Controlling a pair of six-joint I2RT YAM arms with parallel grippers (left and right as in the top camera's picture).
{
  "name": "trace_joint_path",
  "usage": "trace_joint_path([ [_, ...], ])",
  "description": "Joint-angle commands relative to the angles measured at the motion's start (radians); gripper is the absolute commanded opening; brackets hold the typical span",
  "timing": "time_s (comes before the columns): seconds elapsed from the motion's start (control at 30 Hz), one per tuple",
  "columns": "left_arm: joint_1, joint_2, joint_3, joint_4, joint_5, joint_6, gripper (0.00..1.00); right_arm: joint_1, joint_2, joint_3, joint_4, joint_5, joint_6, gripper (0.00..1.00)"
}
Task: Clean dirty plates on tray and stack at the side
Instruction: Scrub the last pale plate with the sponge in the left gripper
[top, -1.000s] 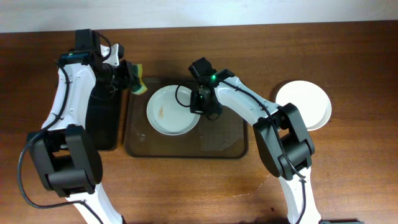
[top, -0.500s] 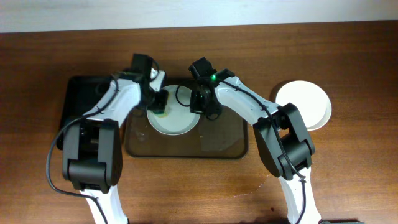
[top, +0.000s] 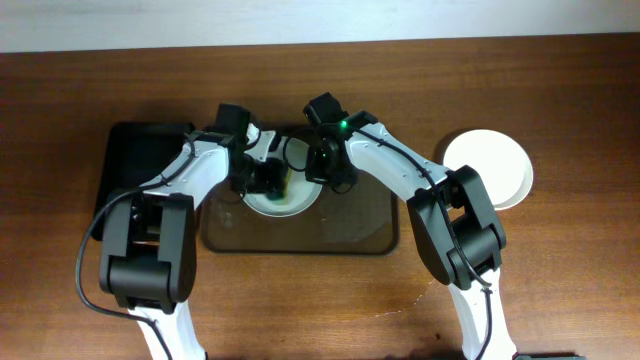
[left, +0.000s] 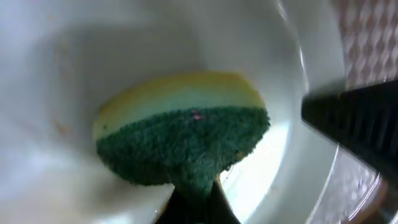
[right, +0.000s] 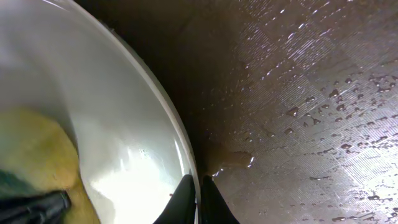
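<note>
A white plate (top: 296, 200) lies in the translucent brown tray (top: 355, 225). My left gripper (top: 272, 178) is shut on a yellow and green sponge (left: 180, 134) and presses it on the plate's inside (left: 74, 68). My right gripper (top: 322, 172) is shut on the plate's right rim (right: 177, 149), one finger each side. In the right wrist view the sponge (right: 37, 149) shows at the lower left and the wet tray base (right: 298, 93) to the right. Another white plate (top: 490, 168) sits on the table at the right.
A narrow black tray (top: 135, 160) lies left of the brown tray. The wooden table (top: 560, 260) spreads around both. The brown tray's base holds water drops.
My left gripper has carried the sponge from above the brown tray's back left corner rightward onto the plate. My right gripper has held still on the plate's rim.
</note>
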Motion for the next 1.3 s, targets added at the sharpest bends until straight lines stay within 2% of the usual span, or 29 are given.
trace_joint_path([
  [0.0,0.034,0.028,-0.013,0.151,-0.163,-0.101,0.01,0.009,0.019,-0.03,-0.011,0.032,0.004,0.04],
  [0.07,0.032,0.036,-0.013,0.258,-0.238,-0.108,0.01,0.01,0.019,-0.03,-0.01,0.032,0.004,0.04],
  [0.13,0.029,0.06,-0.013,0.366,-0.249,-0.108,0.01,0.01,0.019,-0.03,-0.011,0.032,0.004,0.04],
  [0.23,0.025,0.106,-0.013,0.401,-0.257,-0.116,0.01,0.01,0.019,-0.03,-0.011,0.032,0.004,0.04],
  [0.3,0.025,0.122,-0.013,0.335,-0.264,-0.138,0.01,0.01,0.019,-0.03,-0.011,0.032,-0.003,0.04],
  [0.47,0.025,0.124,-0.013,-0.002,-0.243,-0.119,0.01,0.01,0.019,-0.03,-0.009,0.032,-0.011,0.04],
  [0.53,0.026,0.124,-0.011,-0.087,-0.146,-0.04,0.0,0.01,0.019,-0.03,-0.008,0.032,-0.011,0.04],
  [0.6,0.026,0.124,-0.011,-0.142,0.01,0.038,0.01,0.01,0.019,-0.03,-0.008,0.032,-0.011,0.04],
  [0.73,0.025,0.124,-0.011,-0.137,0.24,0.062,0.01,0.01,0.019,-0.03,-0.003,0.032,-0.011,0.04],
  [0.8,0.025,0.124,-0.011,-0.114,0.278,0.06,0.01,0.01,0.019,-0.03,-0.003,0.032,-0.011,0.04],
  [0.87,0.025,0.127,-0.011,-0.073,0.263,0.047,0.01,0.01,0.019,-0.03,-0.003,0.032,-0.011,0.04],
  [1.03,0.074,0.155,-0.011,0.022,0.177,-0.087,0.01,0.01,0.019,-0.03,-0.004,0.032,-0.011,0.04],
  [1.13,0.127,0.155,-0.011,0.052,0.035,-0.169,0.01,0.01,0.019,-0.03,-0.003,0.032,-0.011,0.04],
  [1.27,0.175,0.155,-0.011,0.025,-0.177,-0.187,0.01,0.01,0.019,-0.03,-0.004,0.032,-0.011,0.04],
])
